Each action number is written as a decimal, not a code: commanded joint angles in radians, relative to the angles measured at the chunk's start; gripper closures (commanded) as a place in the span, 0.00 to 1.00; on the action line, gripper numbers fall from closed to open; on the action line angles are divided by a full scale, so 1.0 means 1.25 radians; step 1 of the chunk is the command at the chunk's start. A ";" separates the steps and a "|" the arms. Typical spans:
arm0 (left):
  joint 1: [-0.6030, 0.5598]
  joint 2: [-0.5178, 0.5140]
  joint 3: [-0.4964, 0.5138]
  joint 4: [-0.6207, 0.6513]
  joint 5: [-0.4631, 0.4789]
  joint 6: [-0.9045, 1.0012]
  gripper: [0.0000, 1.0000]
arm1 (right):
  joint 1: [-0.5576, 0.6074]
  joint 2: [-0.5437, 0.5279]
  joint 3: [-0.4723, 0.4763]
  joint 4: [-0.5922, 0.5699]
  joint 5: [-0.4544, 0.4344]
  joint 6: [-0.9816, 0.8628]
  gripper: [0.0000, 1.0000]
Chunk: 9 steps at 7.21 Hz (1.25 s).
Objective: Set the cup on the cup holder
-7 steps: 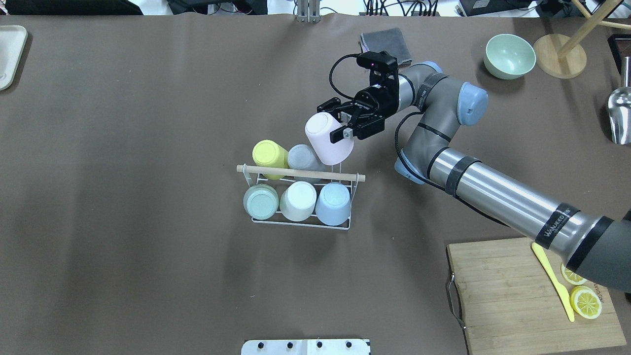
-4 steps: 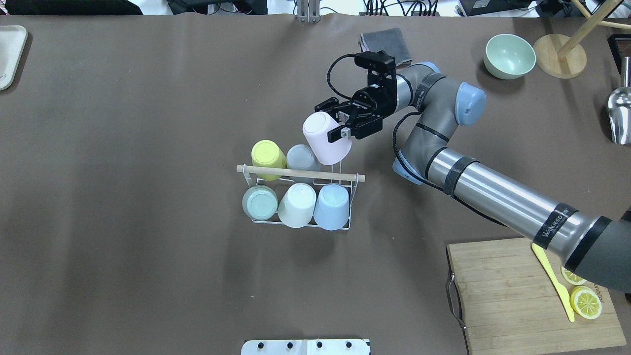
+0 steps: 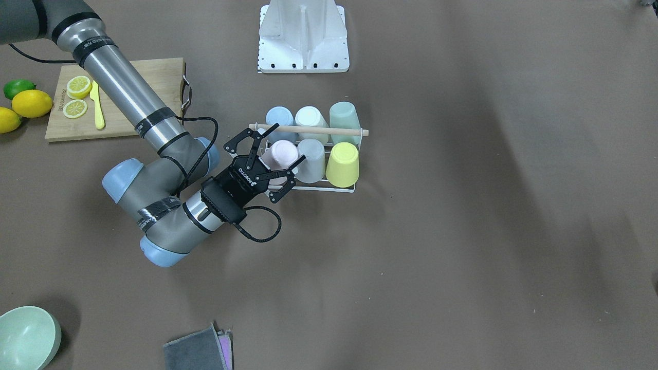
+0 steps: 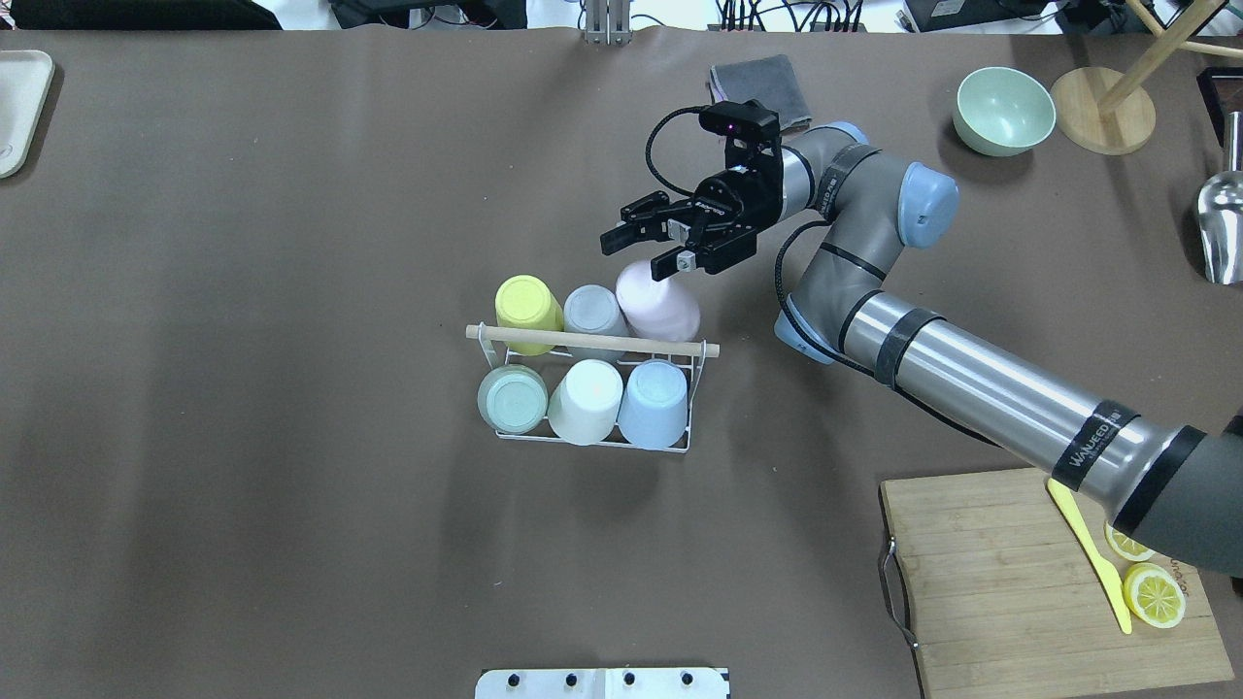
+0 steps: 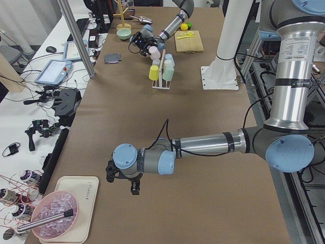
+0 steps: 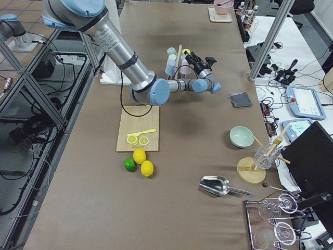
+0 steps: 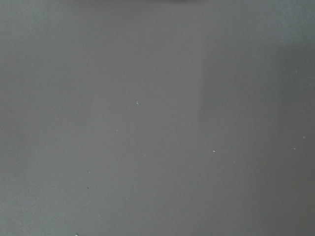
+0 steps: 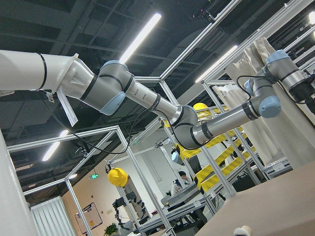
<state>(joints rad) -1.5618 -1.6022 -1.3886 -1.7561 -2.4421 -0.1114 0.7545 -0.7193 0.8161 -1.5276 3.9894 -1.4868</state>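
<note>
A second ago my right gripper (image 4: 636, 257) was clamped on the pink cup (image 4: 660, 303), carrying it tilted above the cup holder (image 4: 592, 341). Now its fingers are spread wide and the cup has dropped out of them. It sits bottom-up just under the fingertips, in the end slot of the holder's row nearest the hand, touching the grey cup (image 4: 594, 311) beside it. The yellow cup (image 4: 529, 303) is one slot further from the hand than the grey one. Across the wooden rod, the far row holds three more cups: the blue (image 4: 653, 398), the white (image 4: 587, 396) and the green (image 4: 513, 398).

I read this as the release done. All six slots look filled, and the pink cup leans at much the same angle as its neighbours. I can't see the prong inside it, though, so I can't confirm it is fully seated. In the front view the open fingers straddle the cup, and I can't tell whether a pad grazes it. I'd back the hand straight out along its own axis so as not to catch the cup or the rod.

My left gripper (image 5: 121, 182) hangs high over bare table well away from all this. It is open.
</note>
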 commanded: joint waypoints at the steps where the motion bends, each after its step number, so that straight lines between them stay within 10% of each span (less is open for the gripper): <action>1: -0.005 0.017 -0.013 0.003 0.000 -0.002 0.02 | 0.000 -0.001 0.000 0.000 0.004 0.002 0.08; 9: -0.004 0.031 -0.007 0.017 0.001 0.003 0.02 | 0.178 -0.211 0.144 -0.005 -0.015 0.143 0.01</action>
<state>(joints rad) -1.5667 -1.5637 -1.4008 -1.7420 -2.4421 -0.1072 0.9424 -0.9302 0.9719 -1.5317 3.9799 -1.3218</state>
